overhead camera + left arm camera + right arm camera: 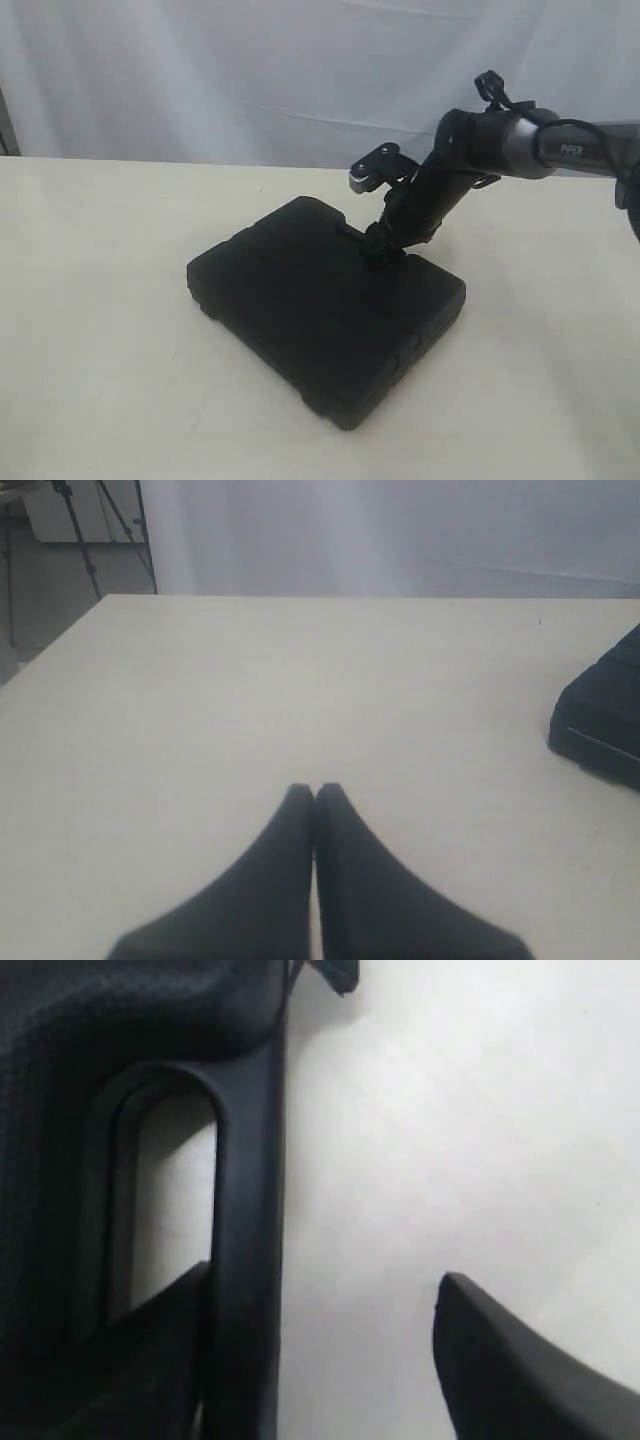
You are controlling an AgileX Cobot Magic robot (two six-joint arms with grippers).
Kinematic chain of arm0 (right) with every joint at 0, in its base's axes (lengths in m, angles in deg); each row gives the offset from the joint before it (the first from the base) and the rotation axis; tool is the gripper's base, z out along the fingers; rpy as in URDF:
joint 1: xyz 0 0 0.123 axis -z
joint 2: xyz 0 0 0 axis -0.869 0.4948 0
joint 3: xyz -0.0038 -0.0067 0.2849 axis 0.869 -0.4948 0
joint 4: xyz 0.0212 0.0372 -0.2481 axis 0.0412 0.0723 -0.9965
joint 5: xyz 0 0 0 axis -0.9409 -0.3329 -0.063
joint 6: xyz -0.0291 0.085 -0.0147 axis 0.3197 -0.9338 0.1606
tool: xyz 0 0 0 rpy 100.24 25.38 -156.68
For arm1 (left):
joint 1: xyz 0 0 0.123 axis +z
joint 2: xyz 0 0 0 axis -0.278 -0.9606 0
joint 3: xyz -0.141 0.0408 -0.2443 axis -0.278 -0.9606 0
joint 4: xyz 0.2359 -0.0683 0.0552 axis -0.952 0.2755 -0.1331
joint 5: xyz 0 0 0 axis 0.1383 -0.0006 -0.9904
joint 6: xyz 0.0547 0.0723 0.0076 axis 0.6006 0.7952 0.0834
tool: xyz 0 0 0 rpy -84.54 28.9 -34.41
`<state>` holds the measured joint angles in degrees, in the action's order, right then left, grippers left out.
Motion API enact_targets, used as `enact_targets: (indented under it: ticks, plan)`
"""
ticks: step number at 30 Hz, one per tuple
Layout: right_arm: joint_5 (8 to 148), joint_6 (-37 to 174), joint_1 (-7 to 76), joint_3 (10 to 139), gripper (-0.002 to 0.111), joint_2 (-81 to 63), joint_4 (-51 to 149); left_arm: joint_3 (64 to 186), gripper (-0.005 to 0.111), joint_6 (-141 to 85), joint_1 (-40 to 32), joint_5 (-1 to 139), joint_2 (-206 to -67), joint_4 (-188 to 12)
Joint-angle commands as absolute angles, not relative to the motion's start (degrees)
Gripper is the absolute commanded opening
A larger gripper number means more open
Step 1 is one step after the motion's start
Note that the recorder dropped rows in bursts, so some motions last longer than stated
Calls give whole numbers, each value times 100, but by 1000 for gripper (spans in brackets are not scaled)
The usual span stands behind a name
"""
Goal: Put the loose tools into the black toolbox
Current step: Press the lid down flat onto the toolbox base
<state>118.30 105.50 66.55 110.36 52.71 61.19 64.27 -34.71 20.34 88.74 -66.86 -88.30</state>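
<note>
1. Cream table (100,300) fills the scene, with a white curtain (200,70) behind it.
2. Right gripper (325,1280): its jaws stand spread on either side of the black toolbox's handle bar (245,1210). One finger (150,1360) sits on the slot side of the bar, and whether it touches the bar cannot be told. The other finger (520,1360) hangs over bare table with a clear gap to the bar. Nothing is pinched.
3. Left gripper (315,790): its fingertips are pressed together with nothing between them, over open tabletop.
4. Black toolbox (320,300): it lies closed and flat near the middle of the table, set at an angle. The right arm (440,185) comes down to its far edge, where the handle is.
5. Writing: small pale lettering (571,150) shows on the right arm's grey link, reading "PIPER". No label can be made out on the case lid.
6. Hidden or cut off: the case's contents are shut away. The left wrist view catches only one corner of the case. The right wrist view shows just the handle, the slot (170,1200) and a strip of textured lid.
7. Open room: bare table lies on every side of the case. It is widest towards the left arm's side, where the table edge meets grey floor and a tripod (100,530).
</note>
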Motion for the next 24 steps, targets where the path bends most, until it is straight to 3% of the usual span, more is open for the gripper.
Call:
enact_targets:
  ticks: [1,24]
  plan:
    - [11675,10437,6704,11023,60,5334,5876,6413,0,-3495,2007,8829,-6678,-8783]
    - [12388,10268,6704,11796,62,5094,6561,6413,0,-3495,2007,8829,-6678,-8783]
